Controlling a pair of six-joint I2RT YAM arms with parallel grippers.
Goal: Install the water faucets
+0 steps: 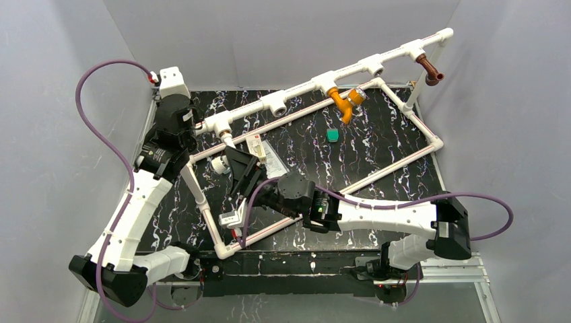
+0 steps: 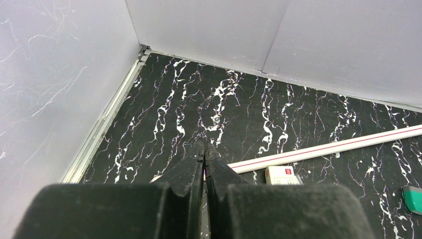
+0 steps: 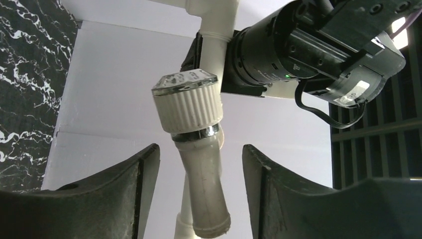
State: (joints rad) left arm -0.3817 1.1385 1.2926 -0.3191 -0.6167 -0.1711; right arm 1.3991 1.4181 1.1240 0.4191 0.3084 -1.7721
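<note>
Overhead: the orange faucet (image 1: 345,101) and the reddish-brown faucet (image 1: 429,69) sit on the pipe frame (image 1: 296,91), with the white faucet (image 1: 219,163) near its left end. Left wrist: the left end effector (image 2: 204,159) is closed tight and empty. Right wrist: the right end effector (image 3: 200,149) is spread either side of the white faucet, not touching it; closing off-centre could knock it askew.

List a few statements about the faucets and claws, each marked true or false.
1. The left claw is shut and empty. True.
2. The orange faucet lies loose on the table. False: it hangs from the pipe frame.
3. The white faucet stands between the open fingers of the right claw. True.
4. The right claw holds the teal piece. False: it lies on the table, apart from both claws.
</note>
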